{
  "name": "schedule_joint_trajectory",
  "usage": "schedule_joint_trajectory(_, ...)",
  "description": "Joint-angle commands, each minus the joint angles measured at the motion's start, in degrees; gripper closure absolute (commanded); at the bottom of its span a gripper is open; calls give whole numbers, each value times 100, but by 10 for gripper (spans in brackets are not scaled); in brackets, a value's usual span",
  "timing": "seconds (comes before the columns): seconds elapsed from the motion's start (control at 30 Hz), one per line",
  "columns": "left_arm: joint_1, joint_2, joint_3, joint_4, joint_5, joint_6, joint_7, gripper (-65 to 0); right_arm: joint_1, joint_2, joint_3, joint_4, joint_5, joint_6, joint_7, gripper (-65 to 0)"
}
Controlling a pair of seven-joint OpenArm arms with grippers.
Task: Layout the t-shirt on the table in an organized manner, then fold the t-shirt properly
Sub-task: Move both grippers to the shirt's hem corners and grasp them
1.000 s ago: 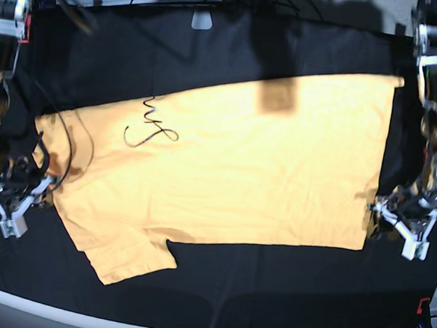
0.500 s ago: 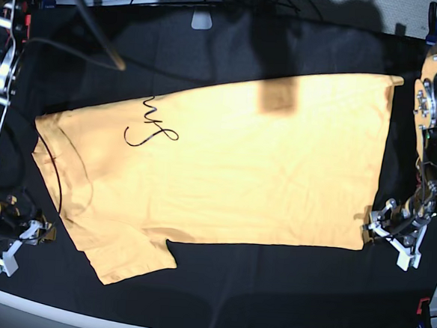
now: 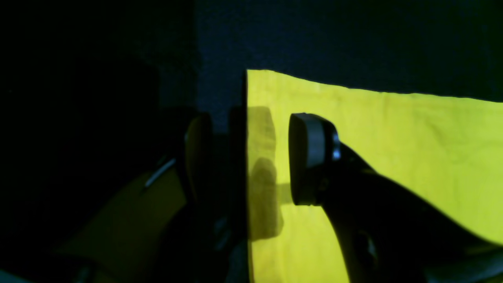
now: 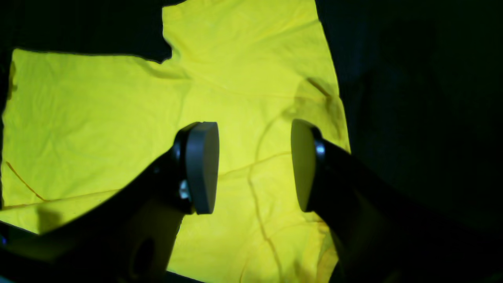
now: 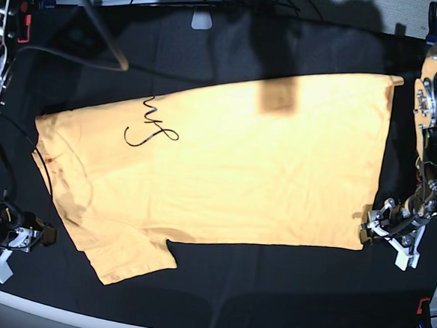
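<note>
The yellow-orange t-shirt [image 5: 226, 164] lies spread flat on the black table [image 5: 285, 289], collar end to the left and hem to the right. My left gripper [image 5: 388, 237] sits low at the hem's near right corner. In the left wrist view it [image 3: 251, 161] is open, and the shirt's straight edge [image 3: 248, 118] runs between its fingers. My right gripper [image 5: 14, 241] stands off the shirt's left side over bare table. In the right wrist view it [image 4: 253, 167] is open, with nothing held and the shirt [image 4: 98, 110] showing beyond its fingers.
A thin black curly cord [image 5: 150, 125] shows over the shirt's left part. A dark square shadow [image 5: 277, 97] falls on its far edge. A small white piece [image 5: 202, 20] sits at the table's back, and a red-and-black clamp [image 5: 422, 317] at the front right.
My right gripper has opened, let go of the shirt's left edge and drawn back toward the table's front left. The left gripper has edged slightly down at the hem corner.
</note>
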Motion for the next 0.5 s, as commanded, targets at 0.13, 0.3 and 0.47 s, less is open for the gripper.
schedule_joint_trajectory(0.13, -188, 72, -20, 87, -52, -66, -155, -292, 151, 92, -503, 101, -173, 54, 76, -288)
schedule_joint_trajectory(0.3, -190, 105, -22, 87, -52, -66, -197, -292, 87, 94, -1338, 94, -1043, 54, 249, -288)
schedule_joint_trajectory(0.47, -190, 105, -22, 87, -52, -68, -201, -292, 87, 68, -2153, -35, -1274, 54, 350, -288)
